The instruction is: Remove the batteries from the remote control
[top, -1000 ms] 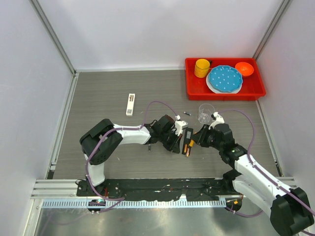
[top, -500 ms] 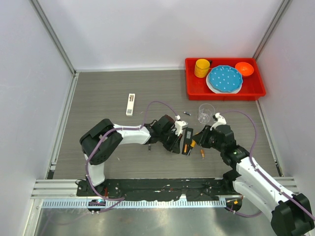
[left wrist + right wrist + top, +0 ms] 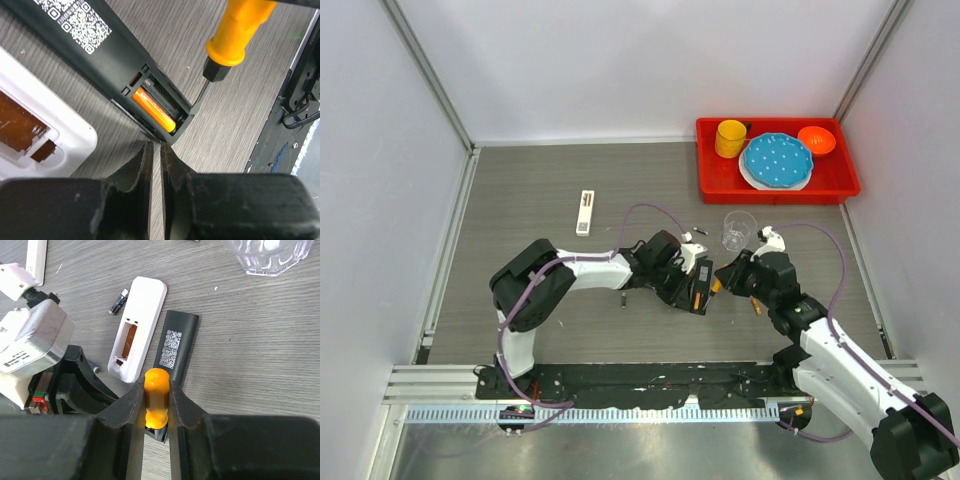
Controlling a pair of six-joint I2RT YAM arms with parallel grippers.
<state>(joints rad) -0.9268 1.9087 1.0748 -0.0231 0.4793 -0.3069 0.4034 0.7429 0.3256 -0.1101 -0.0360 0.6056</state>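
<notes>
Overhead, we see the black remote lying on the desk. Left wrist: our left jaws barely parted, empty, beside the remote, an orange battery inside it. Right wrist: right jaws clench the screwdriver.

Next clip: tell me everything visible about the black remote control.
The black remote lies flat on the table, back up, matte plastic by its look, with a white QR sticker. Its battery bay is uncovered: one orange battery sits inside; the slot beside it looks empty. The tip of the screwdriver reaches the bay's end. A white remote lies alongside.
</notes>
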